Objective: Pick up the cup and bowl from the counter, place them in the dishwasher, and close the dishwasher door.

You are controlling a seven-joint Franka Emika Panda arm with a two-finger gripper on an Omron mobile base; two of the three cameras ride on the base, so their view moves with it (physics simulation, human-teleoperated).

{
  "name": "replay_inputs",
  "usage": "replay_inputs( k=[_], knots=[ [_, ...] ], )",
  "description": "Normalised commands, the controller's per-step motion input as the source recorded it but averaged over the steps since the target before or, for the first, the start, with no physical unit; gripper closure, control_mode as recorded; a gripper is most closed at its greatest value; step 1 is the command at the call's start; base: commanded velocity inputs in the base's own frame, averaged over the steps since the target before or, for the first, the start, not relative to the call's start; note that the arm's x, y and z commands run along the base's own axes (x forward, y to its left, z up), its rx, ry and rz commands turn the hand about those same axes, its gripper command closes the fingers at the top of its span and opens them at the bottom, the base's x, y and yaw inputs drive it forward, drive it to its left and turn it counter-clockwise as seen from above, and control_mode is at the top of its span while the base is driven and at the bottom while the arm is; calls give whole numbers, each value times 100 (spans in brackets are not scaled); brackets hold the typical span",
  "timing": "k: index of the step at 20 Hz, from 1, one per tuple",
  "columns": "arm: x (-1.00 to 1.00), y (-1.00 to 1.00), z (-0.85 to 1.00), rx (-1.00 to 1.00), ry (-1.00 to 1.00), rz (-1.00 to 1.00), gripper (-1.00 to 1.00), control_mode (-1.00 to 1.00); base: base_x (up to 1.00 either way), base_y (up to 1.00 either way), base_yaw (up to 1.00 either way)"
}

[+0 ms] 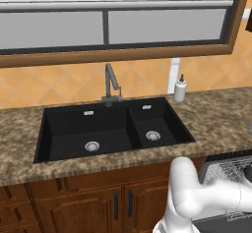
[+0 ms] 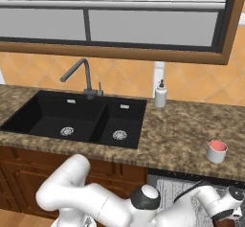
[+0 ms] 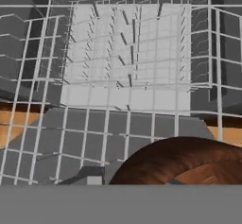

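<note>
While my arm reaches low to the right, over the open dishwasher [image 1: 231, 170]:
Gripper: pinching the brown wooden bowl [image 3: 189, 164] by its rim, just above the pale wire rack [image 3: 127, 57].
Cup: white with a red inside [image 2: 217, 151], upright on the granite counter [image 2: 182, 135], right of the black double sink [image 2: 81, 118].
Soap dispenser [image 2: 160, 94]: against the tiled wall.

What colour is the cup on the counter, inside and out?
The cup is white outside with a pinkish-red inside, clearest in the right base view.
</note>
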Motion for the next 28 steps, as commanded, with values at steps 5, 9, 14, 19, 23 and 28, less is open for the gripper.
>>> replay_inputs(
  k=[5,9,14,19,23,28],
  knots=[
    [1,-30,-100,-2,-6,0,100,-100,0,0,0],
    [14,-13,-99,0,0,0,100,-100,0,0,0],
    [0,0,-73,5,5,0,100,-100,0,0,0],
    [-15,-5,-63,10,3,0,-100,-100,0,0,0],
    [-26,-11,-35,8,-6,0,-100,-100,0,0,0],
    [-4,-1,-4,1,-4,0,-100,-100,0,0,0]
  ],
)
